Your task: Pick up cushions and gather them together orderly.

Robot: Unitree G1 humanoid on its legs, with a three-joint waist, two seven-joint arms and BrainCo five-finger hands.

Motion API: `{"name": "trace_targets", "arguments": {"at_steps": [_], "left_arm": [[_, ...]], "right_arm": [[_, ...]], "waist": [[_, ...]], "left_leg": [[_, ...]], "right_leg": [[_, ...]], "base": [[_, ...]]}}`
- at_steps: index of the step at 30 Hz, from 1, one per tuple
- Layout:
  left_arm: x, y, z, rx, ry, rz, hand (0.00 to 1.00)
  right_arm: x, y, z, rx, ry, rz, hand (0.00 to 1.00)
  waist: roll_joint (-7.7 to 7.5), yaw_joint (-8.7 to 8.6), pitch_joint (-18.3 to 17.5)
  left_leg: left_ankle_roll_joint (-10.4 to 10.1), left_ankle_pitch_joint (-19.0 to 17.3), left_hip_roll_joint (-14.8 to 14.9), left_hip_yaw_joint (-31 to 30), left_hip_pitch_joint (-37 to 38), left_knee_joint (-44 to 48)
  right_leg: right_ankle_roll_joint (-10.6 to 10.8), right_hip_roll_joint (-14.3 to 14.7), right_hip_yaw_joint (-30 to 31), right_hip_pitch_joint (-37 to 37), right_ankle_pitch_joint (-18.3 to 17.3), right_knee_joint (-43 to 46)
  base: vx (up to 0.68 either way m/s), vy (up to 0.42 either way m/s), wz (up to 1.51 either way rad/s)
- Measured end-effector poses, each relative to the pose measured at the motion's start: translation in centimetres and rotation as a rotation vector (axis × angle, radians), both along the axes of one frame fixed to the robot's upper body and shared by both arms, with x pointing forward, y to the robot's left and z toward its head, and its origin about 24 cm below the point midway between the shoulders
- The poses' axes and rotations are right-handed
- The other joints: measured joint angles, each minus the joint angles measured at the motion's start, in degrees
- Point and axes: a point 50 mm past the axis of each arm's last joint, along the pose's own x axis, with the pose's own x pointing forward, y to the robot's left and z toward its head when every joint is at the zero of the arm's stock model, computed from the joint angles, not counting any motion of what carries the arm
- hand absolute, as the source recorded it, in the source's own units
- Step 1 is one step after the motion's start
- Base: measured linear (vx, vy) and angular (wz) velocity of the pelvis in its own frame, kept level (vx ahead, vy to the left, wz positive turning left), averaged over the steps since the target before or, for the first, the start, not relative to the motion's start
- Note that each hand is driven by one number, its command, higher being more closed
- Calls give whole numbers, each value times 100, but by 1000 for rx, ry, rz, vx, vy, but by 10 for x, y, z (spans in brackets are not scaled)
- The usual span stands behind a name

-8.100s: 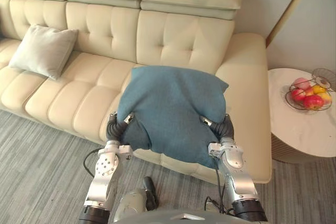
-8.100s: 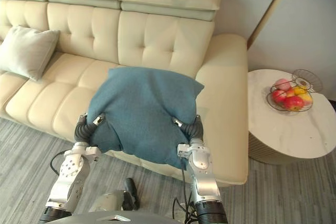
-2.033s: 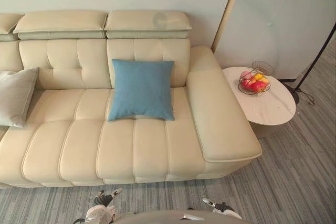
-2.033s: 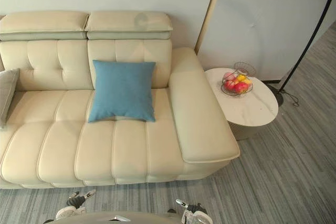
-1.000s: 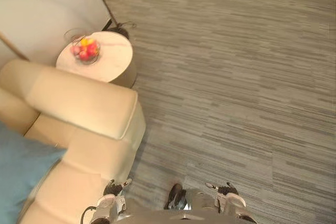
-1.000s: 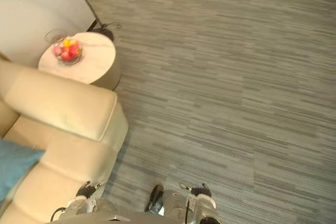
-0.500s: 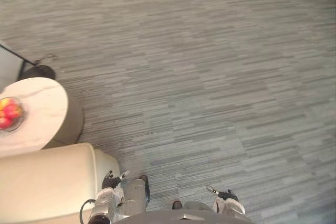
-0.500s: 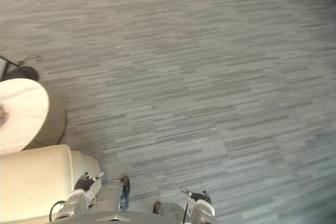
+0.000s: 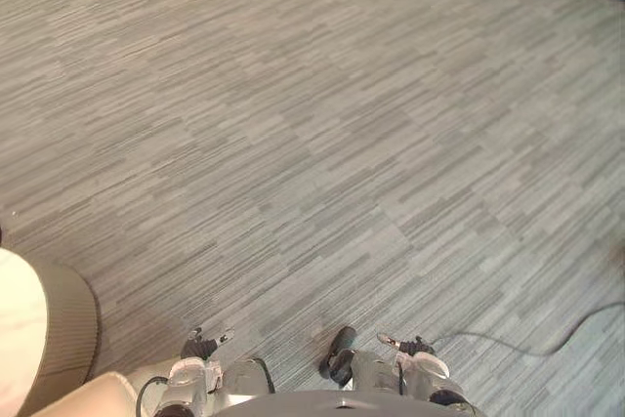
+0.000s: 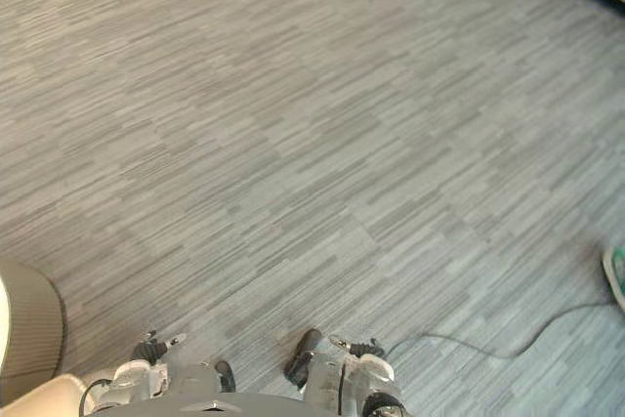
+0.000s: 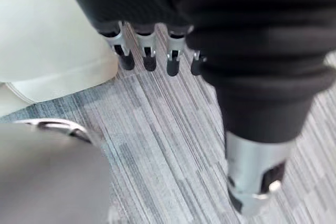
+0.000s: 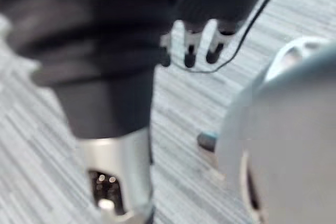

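My left hand (image 9: 200, 347) hangs low at the bottom edge of the eye views, fingers straight and holding nothing. In the left wrist view its fingers (image 11: 148, 52) point down over grey carpet, beside the cream sofa (image 11: 47, 40). My right hand (image 9: 412, 347) hangs the same way on the other side, open and empty. Its fingers (image 12: 195, 45) show above the striped carpet in the right wrist view. Ahead lies only grey striped floor (image 9: 322, 124).
A corner of the cream sofa (image 9: 93, 397) and the round side table (image 9: 39, 334) sit at the lower left. A thin grey cable (image 9: 532, 347) runs across the carpet at the lower right. A pale green thing (image 10: 615, 280) pokes in at the right edge.
The camera has swung on round: sofa and side table have slid to the lower left edge, and open floor now lies ahead. Both hands stay low and open.
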Motion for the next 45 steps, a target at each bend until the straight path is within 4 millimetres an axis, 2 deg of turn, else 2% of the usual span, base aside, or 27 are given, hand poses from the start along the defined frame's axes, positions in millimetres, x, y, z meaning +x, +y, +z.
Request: {"name": "trace_targets", "arguments": {"at_steps": [2, 4, 7, 8, 9, 10, 11, 12, 14, 16, 18, 19, 20, 23, 24, 27, 29, 31, 32, 33, 34, 35, 37, 40, 41, 44, 45], "left_arm": [[0, 1, 0, 0, -1, 2, 0], [-4, -1, -1, -7, 5, 4, 0], [-6, -1, -1, -3, 2, -4, 0], [-7, -3, -2, -8, 10, -4, 0], [-8, -4, -2, -11, 13, -1, 0], [-11, -2, -3, -10, 18, 9, 0], [-12, 0, -3, -8, 20, 18, 0], [-14, 4, -3, 4, 26, 15, 0], [-8, 6, -1, 11, 9, 3, 0], [-10, 6, -2, 7, 18, 13, 0], [-17, 9, -3, 13, 37, 16, 0], [-15, 10, -2, 22, 31, -3, 0], [-14, 10, -2, 23, 27, -6, 0], [-10, 10, 0, 25, 17, -6, 0], [-11, 10, 0, 25, 17, -2, 0], [-6, 8, 1, 21, 1, -3, 0], [-4, -4, 0, -11, -2, -5, 0], [-6, -11, -2, -30, 8, -10, 0], [-5, -11, -3, -27, 14, -19, 0], [-3, -18, -4, -47, 17, -25, 0], [-1, -19, -4, -52, 15, -23, 0], [-3, -23, -5, -75, 16, 5, 0], [-4, -24, -5, -85, 14, 28, 0], [-2, -27, -4, -107, -8, 75, 0], [-3, -23, -3, -103, -20, 93, 0], [-4, -18, -2, -90, -25, 99, 0], [-3, -15, 0, -86, -39, 117, 0]], "right_arm": [[-5, -4, -1, -14, 12, 13, 0], [-4, -8, 1, -24, 9, 8, 0], [-7, -9, 0, -27, 17, 4, 0], [-6, -9, 0, -28, 15, 4, 0], [-7, -10, 0, -28, 12, 0, 0], [-12, -10, -1, -27, 23, -10, 0], [-14, -8, -2, -22, 28, -13, 0], [-20, -5, -5, -12, 41, -21, 0], [-29, -4, -8, 2, 59, -56, 0], [-28, -1, -8, 14, 50, -74, 0], [-19, 2, -3, 18, -4, -70, 0], [-15, 2, -1, 10, -23, -64, 0], [-14, 1, 0, 6, -32, -61, 0], [-11, -2, 4, -7, -56, -58, 0], [-11, 0, 4, -6, -62, -57, 0], [-10, 1, 4, 10, -71, -49, 0], [-5, 0, 6, 13, -89, -47, 0], [1, 1, 8, 16, -107, -38, 0], [1, 1, 8, 20, -107, -38, 0], [9, -3, 11, 9, -126, -35, 0], [12, -3, 12, 10, -133, -36, 0], [9, -4, 10, 20, -123, -67, 0], [6, -4, 9, 23, -115, -67, 0], [-1, -1, 6, 27, -98, -63, 0], [-3, -2, 7, 17, -107, -57, 0], [-7, -2, 6, 14, -97, -62, 0], [-12, -3, 5, 14, -84, -66, 0]], "waist": [[192, 95, 135], [223, 147, 144], [215, 244, 140], [247, 270, 121], [243, 303, 138], [176, 370, 121], [128, 370, 84], [-26, 327, 8], [-160, 310, -28], [-205, 357, -45], [-290, 315, -85], [-335, 197, -87], [-336, 164, -81], [-311, 70, -28], [-290, 12, -28], [-351, -20, -28], [-304, -141, -37], [-309, -303, -39], [-345, -319, -53], [-145, -241, -10], [-159, -254, 21], [-121, -286, 30], [-81, -361, 10], [65, -419, -32], [150, -373, -35], [170, -298, -22], [94, -212, 45]], "left_leg": [[205, -82, 437, -507, -546, 1786], [148, -239, 319, -841, -889, 2174], [94, -234, -174, -958, -1401, 980], [81, -29, -289, -975, -1437, -98], [128, 250, -348, -1013, -1461, -437], [146, 633, -510, -1088, -1277, -714], [209, 689, -623, -1062, -1179, -853], [194, 685, -774, -969, -1066, -1108], [487, 534, -954, -906, -1027, -883], [550, 204, -1017, -760, -874, -747], [622, -178, -1166, -432, -385, -713], [715, -335, -1194, -393, -151, -648], [713, -400, -1184, -395, -71, -634], [539, -724, -970, -315, 510, -691], [382, -817, -790, -231, 874, -863], [194, -872, -624, -89, 1254, -1145], [56, -802, -468, 116, 1685, -1630], [-86, -724, -366, 138, 1963, -1931], [-197, -632, -335, 37, 2200, -2109], [-105, -385, -213, -120, 2240, -2156], [-95, -246, -264, -276, 2244, -2147], [-113, 38, -363, -579, 2392, -2109], [-109, 359, -243, -679, 2418, -1630], [-66, 1143, 233, -1263, 1556, 635], [-15, 1595, 575, -1518, 674, 2454], [9, 1324, 758, -1471, 41, 3655], [117, 993, 750, -1326, -475, 4081]], "right_leg": [[-61, 370, 249, 491, -87, -223], [-39, 472, 525, 646, -165, -273], [-4, 441, 1063, 713, -184, -412], [71, 437, 1217, 726, -215, -438], [113, 422, 1323, 760, -241, -439], [205, 351, 1487, 857, -292, -483], [250, 272, 1553, 892, -315, -530], [353, 183, 1727, 907, -310, -607], [558, 55, 1945, 961, -304, -608], [816, -141, 2079, 839, -631, 12], [1089, -578, 2314, -17, -1099, 2495], [1181, -801, 2385, -530, -731, 3785], [1184, -862, 2374, -667, -572, 4141], [802, -946, 2051, -1170, -716, 5299], [652, -940, 1624, -1360, -944, 5171], [534, -930, 1159, -1663, -1108, 4506], [372, -790, 945, -1970, -1026, 3288], [385, -544, 1356, -2188, -356, 1815], [20, -358, 1445, -2048, 868, 1266], [-8, -138, 1485, -2063, 658, 1475], [-42, -140, 1557, -2121, 511, 1661], [-168, -142, 1608, -2089, 60, 2143], [-161, -83, 1568, -1856, -381, 2371], [-140, 214, 1441, -1254, -851, 2239], [-151, 404, 1430, -869, -1040, 2098], [-305, 500, 1463, -490, -1172, 1989], [-270, 547, 1610, -48, -1320, 1795]], "base": [[103, -82, -66], [150, 54, -86], [192, 127, -107], [223, 188, -111], [282, 203, -105], [265, 169, -64], [290, 155, -38], [341, 122, 1], [463, 167, 5], [305, 135, -25], [421, 106, -50], [458, 48, -25], [337, -18, -8], [336, -109, -24], [291, -125, -29], [331, -172, -30], [436, -248, -30], [671, -363, -10], [593, -314, -38], [462, -248, -44], [466, -298, -59], [465, -294, -29], [408, -244, -5], [401, -190, 8], [286, -82, -12], [279, -30, -22], [386, -2, -21]]}}
